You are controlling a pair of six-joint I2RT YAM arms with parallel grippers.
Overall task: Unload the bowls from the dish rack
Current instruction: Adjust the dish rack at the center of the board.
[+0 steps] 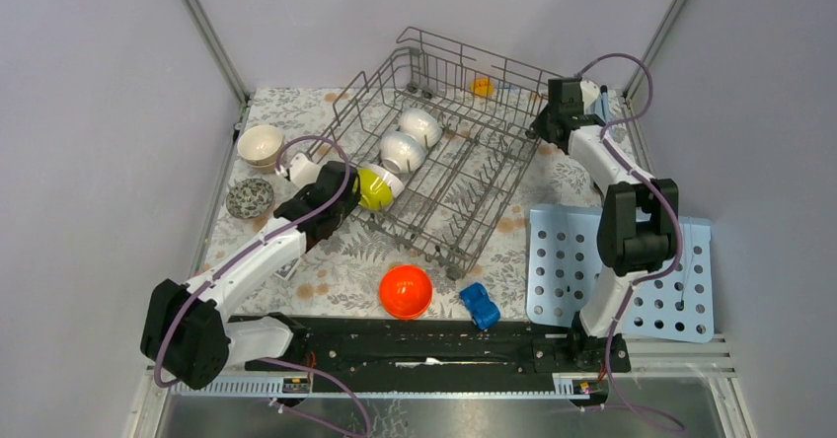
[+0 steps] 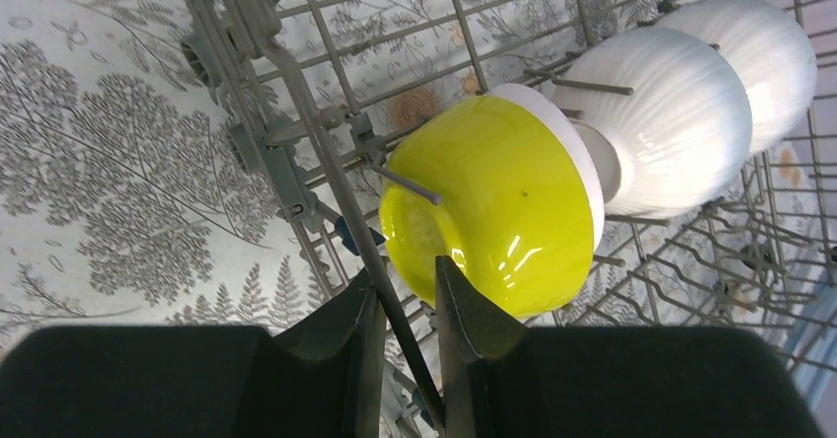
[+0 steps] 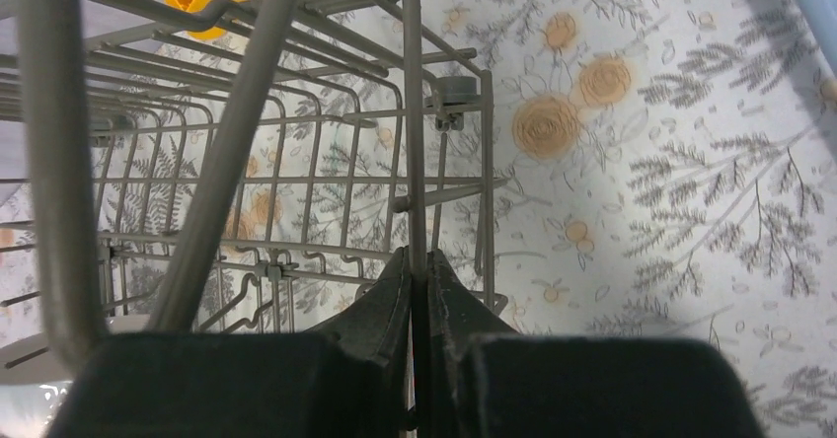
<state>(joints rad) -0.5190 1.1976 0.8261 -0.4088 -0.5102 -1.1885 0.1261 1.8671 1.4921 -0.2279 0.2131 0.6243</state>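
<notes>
1. Left jaws clamp a dish rack wire beside the racked yellow-green bowl.
2. Right jaws clamp the rack's edge wire; slipping would free it.

A row of bowls stands inside the dish rack, along its nine o'clock side. From the rack, a farther bowl and a nearer bowl lie at nine o'clock, a lone bowl and toy car at six, and a perforated board at four.
</notes>
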